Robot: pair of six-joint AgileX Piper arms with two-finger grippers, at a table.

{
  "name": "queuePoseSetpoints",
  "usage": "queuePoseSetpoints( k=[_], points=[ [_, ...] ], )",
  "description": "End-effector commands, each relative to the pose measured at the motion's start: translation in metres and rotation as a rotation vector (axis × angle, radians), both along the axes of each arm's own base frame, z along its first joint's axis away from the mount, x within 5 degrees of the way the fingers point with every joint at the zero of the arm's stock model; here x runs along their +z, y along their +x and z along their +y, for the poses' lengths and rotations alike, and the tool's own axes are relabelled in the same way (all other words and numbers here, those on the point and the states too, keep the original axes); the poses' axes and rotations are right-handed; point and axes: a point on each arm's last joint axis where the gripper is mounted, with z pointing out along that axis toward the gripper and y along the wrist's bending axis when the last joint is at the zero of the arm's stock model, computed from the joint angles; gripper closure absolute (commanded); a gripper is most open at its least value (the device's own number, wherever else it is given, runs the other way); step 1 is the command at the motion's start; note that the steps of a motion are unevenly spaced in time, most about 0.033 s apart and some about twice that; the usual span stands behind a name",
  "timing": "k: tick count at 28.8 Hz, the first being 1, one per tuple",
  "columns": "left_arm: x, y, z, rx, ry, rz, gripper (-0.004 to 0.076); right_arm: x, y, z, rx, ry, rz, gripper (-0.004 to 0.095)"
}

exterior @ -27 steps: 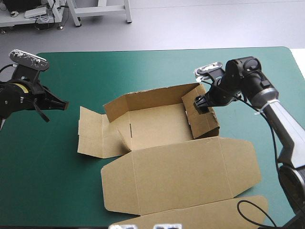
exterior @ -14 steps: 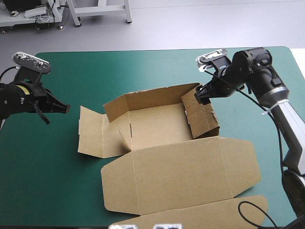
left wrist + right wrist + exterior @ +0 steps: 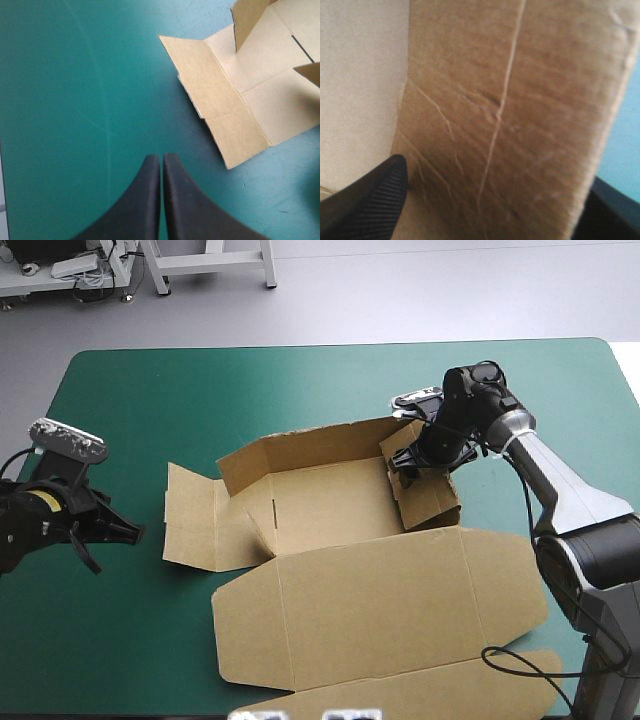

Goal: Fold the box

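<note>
Box [image 3: 380, 610], broad teal-green cover [image 3: 130, 400] to its left

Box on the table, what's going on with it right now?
A robot is folding the box. The right pincer is open, astride the raised right wall. The left pincer is shut over the bare cover, left of the box, touching nothing. The back wall stands; the left flaps and lid lie flat.

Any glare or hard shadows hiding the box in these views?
High view: even light, no glare, soft shadow inside the box under its raised walls. Left wrist view: one wall faintly shades the floor. Right wrist view: board fills it, no glare.
</note>
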Motion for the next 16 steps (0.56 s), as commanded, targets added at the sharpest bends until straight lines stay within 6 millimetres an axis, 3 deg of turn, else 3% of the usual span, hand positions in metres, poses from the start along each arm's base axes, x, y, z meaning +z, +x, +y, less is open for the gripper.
queuePoseSetpoints(
  k=[1, 11, 16],
  points=[
    [0.004, -0.009, 0.000, -0.003, -0.022, -0.136, 0.0717, 0.023, -0.006, 0.000, 0.006, 0.045, -0.042, 0.0319],
    [0.000, -0.011, 0.001, -0.004, -0.021, -0.140, 0.0717, 0.023, -0.005, -0.002, 0.020, 0.017, -0.051, 0.0924],
    [0.002, -0.010, 0.000, 0.010, -0.037, -0.157, 0.0717, 0.042, -0.010, -0.013, -0.002, 0.026, -0.101, 0.0926]
  ],
)
